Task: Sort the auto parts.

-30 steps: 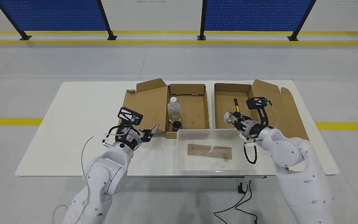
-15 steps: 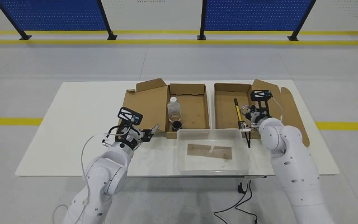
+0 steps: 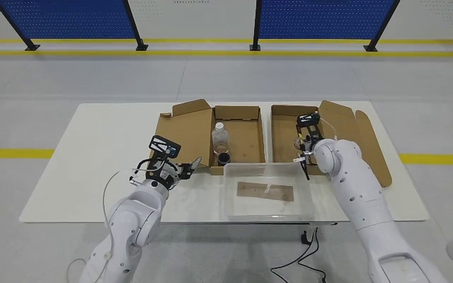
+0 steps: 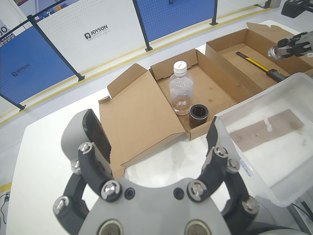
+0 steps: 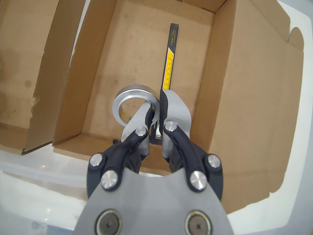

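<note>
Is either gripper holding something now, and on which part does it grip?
The right gripper pinches a silver metal ring by its wall, one finger inside and one outside. The left gripper is open and holds nothing.

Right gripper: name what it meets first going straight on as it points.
Likely the right cardboard box's floor beside the caliper; the metal ring the right gripper holds would touch first. Depth is unclear.
</note>
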Motion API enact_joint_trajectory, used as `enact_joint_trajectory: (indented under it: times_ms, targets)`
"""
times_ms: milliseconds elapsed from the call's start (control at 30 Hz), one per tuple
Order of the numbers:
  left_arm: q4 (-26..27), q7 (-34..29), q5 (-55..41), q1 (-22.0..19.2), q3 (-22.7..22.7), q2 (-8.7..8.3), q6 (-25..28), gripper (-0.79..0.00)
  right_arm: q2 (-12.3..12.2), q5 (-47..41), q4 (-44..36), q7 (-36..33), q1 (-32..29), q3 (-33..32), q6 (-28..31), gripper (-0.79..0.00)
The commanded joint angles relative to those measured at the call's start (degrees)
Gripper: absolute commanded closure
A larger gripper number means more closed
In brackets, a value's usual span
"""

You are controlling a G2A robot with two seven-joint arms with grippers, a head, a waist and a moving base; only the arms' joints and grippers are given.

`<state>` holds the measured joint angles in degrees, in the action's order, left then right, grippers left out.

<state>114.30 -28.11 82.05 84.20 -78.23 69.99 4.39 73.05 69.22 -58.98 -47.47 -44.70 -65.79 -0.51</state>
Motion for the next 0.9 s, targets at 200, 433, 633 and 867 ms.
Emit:
enact_joint_trajectory:
  times_ms: [200, 433, 633, 867]
  targets:
    - [0.00, 0.00, 0.00, 0.00, 0.00, 0.00, 0.00, -0.785, 1.25, -1.58, 6.67, -1.60, 2.20, 3.01, 1.91, 0.000]
    - [0.00, 0.00, 0.00, 0.00, 0.00, 0.00, 0.00, -0.785, 2.10, -2.21, 10.63, -2.76, 3.65, 5.10, 4.51, 0.000]
    - [0.00, 0.00, 0.00, 0.00, 0.00, 0.00, 0.00, -0.785, 2.47, -2.24, 12.31, -2.46, 4.52, 5.70, 4.91, 0.000]
    - [0.00, 0.00, 0.00, 0.00, 0.00, 0.00, 0.00, -0.785, 2.51, -2.60, 13.24, -2.86, 5.08, 5.54, 6.49, -0.185]
